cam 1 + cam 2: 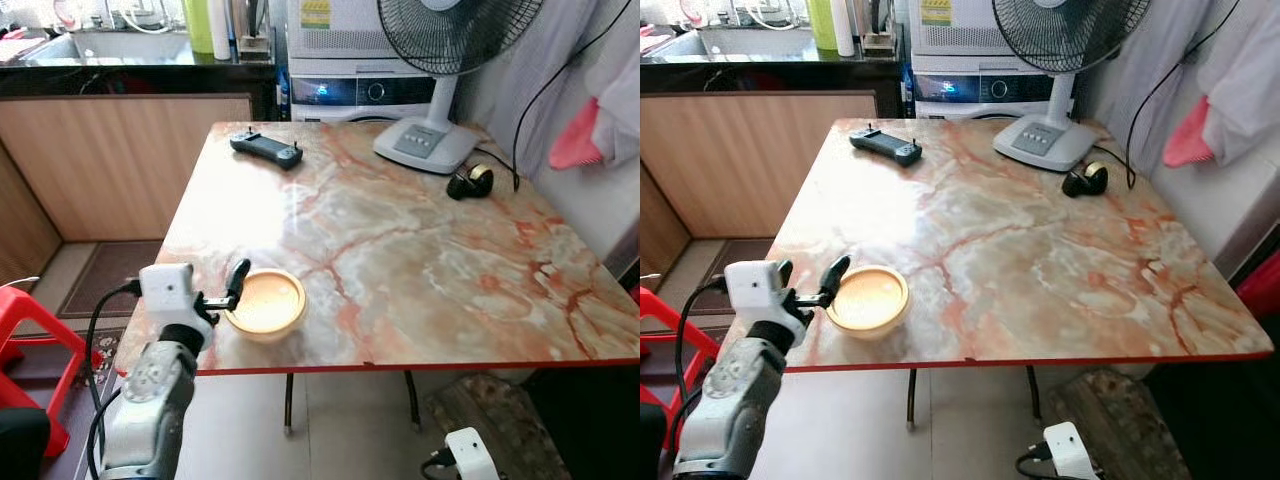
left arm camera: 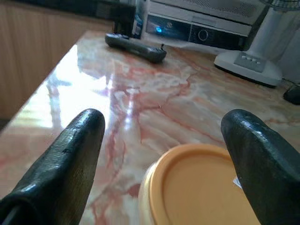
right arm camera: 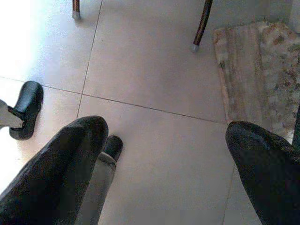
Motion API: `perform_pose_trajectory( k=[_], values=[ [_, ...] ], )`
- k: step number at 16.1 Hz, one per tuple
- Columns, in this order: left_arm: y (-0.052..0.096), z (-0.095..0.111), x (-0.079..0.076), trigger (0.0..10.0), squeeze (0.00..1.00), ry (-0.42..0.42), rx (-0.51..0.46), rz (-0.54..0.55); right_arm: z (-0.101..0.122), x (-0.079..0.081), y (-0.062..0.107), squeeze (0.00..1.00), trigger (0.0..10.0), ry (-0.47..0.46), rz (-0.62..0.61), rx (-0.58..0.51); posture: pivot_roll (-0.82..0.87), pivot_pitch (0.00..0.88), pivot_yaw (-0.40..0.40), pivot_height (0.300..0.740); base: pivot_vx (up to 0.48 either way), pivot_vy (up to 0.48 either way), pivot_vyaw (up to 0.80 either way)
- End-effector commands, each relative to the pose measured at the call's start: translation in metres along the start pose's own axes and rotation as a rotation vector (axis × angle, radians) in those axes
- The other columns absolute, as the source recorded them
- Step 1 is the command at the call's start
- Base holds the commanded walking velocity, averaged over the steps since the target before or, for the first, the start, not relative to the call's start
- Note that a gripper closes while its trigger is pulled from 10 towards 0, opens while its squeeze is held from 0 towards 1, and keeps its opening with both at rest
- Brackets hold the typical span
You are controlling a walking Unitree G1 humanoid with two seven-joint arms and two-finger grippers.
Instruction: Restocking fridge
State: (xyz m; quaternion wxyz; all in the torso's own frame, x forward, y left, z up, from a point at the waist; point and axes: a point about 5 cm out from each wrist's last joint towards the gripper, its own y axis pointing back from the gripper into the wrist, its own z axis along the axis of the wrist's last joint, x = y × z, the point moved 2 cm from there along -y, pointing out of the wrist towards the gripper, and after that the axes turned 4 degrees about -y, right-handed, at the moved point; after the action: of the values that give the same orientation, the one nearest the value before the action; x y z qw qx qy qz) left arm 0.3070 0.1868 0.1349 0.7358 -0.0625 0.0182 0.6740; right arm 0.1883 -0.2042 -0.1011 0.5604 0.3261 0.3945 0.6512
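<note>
- I am bringing my left gripper up to the orange tub. The tub sits near the front left corner of the marble table.
- The two black fingers are wide apart, one on each side of the tub's near edge. I hold them like that so the tub can slip in between. They do not touch it.
- I think this tub is the thing that should go in the fridge. I see no fridge from here.
- The tub has a flat orange lid on, so I cannot tell what is inside.
- My right gripper hangs down low by the table. Its fingers are apart too, with nothing between them, just the floor tiles.
- The tub sits close to the table edge, so I think a hard bump could push it off.
- A black remote, a fan and a small dark thing sit at the far side. I cannot make out what the small thing is.
</note>
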Motion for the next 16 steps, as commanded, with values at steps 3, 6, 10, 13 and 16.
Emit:
perform_pose_trajectory(
  k=[3,6,10,13,16],
  values=[
    [-0.011,0.004,-0.004,10.0,1.00,0.093,0.014,-0.077,0.001,-0.002,0.000,0.00,10.0,0.011,-0.001,0.002,0.10,0.000,-0.048,0.740,0.000,0.000,0.00],
    [-0.015,-0.001,-0.009,10.0,1.00,0.084,0.062,-0.152,0.001,-0.004,0.001,0.00,10.0,0.010,-0.008,0.001,0.08,0.000,-0.046,0.740,0.000,0.000,0.00],
    [-0.012,-0.009,0.001,10.0,0.00,0.085,0.102,-0.132,0.001,-0.005,0.001,0.00,10.0,0.017,-0.011,0.001,0.08,0.000,-0.054,0.740,0.000,0.000,0.00],
    [-0.011,-0.007,0.011,10.0,0.00,0.092,0.097,-0.101,0.002,-0.006,0.001,0.00,10.0,0.025,-0.011,-0.003,0.09,0.000,-0.057,0.740,0.000,0.000,0.00],
    [-0.010,-0.007,0.013,10.0,0.00,0.156,0.097,-0.111,0.002,-0.006,0.001,0.00,10.0,0.027,-0.011,-0.002,0.09,0.000,-0.057,0.740,0.000,0.000,0.00]
  ],
)
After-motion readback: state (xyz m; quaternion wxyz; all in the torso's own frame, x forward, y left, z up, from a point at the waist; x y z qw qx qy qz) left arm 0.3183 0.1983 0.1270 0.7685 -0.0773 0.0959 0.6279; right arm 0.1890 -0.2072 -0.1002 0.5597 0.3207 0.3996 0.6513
